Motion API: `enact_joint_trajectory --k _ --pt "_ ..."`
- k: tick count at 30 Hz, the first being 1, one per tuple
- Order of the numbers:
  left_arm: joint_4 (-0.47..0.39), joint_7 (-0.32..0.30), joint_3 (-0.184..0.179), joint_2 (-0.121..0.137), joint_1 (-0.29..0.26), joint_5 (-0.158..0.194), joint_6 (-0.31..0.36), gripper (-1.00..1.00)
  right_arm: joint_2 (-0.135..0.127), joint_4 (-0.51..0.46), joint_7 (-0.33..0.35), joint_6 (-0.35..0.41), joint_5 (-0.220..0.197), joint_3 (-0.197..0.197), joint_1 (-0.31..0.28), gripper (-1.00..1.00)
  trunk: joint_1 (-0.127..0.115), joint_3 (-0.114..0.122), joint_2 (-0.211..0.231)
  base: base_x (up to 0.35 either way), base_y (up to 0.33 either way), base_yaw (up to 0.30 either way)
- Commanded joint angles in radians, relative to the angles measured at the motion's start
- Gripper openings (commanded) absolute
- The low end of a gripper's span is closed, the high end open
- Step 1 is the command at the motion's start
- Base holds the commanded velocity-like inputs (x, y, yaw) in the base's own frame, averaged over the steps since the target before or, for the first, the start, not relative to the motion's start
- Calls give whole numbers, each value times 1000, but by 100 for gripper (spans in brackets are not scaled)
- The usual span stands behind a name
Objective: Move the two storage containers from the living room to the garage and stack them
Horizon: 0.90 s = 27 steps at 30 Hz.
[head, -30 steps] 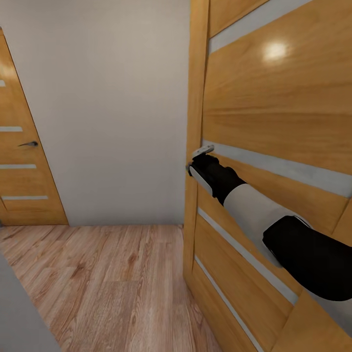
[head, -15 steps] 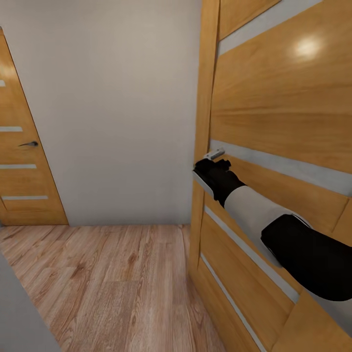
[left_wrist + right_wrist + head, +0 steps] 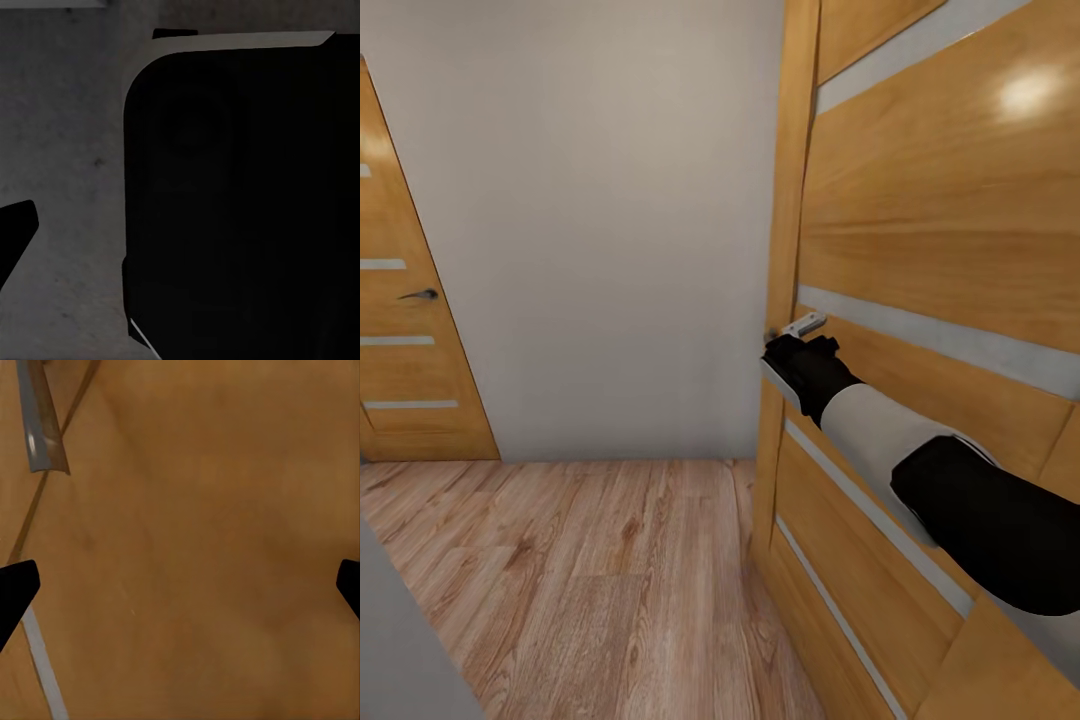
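Reaching beside the door handle (image 3: pixel 803 324), right end effector (image 3: pixel 785 345) spread wide, empty.

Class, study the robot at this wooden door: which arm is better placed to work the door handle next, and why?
Right. The right gripper sits just below the silver handle on the near door, its fingers spread open facing the wood.

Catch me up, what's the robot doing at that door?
The right arm is stretched out to the wooden door on the robot's right, with the right gripper against the door's edge just under the silver handle. The right wrist view has the fingertips spread wide over bare door panel, gripping nothing. A second, closed door stands across the wood plank floor.
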Motion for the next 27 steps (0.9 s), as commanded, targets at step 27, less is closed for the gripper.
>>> enact_joint_trajectory --k 27 --pt "-1 1 1 0 0 2 -1 100 0 -82 9 1 -20 -4 -27 100 0 -1 0 0 0 0"
